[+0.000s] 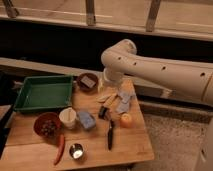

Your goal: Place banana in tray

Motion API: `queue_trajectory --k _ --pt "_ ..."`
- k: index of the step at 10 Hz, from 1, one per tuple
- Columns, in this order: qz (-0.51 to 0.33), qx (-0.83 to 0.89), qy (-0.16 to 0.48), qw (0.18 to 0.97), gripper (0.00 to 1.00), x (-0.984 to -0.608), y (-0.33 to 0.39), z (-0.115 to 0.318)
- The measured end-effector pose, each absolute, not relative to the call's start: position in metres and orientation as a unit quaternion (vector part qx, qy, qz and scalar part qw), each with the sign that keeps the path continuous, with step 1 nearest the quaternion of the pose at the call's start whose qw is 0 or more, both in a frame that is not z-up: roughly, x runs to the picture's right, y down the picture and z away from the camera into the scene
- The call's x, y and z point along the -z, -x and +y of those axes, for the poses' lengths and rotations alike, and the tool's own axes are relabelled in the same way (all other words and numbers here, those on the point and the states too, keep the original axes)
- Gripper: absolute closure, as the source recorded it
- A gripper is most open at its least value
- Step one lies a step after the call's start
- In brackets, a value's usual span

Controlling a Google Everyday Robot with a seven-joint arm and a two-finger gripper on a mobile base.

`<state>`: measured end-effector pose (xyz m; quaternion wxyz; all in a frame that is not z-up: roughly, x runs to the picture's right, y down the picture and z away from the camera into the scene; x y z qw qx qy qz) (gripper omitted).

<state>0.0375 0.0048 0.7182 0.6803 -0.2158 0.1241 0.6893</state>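
The light is dim and warm and falls mostly from above. The wooden table (131, 146) glows orange-brown, while the band behind it, across the upper middle of the frame, sinks almost to black. The white arm (165, 70) is the brightest surface, lit along its top and shaded underneath. The gripper (110, 90), at centre frame just below the arm's bend, sits in that shade. 1 hard glint shows on the small metal cup (76, 151) at lower left (nothing else glares). Shadows beneath the things on the table are short and faint. Along the top edge the 3 posts (90, 12) lean apart, a wide-angle splay. The floor (175, 145) at lower right looks mottled grey.
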Motion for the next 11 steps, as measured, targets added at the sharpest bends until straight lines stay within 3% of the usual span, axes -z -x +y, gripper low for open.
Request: queue_trajectory --k 6,11 --pt "0.109 -0.715 0.267 0.637 0.34 -0.794 0.032 0.042" --pt "0.116 -0.735 0.249 0.62 0.34 -0.828 0.049 0.043"
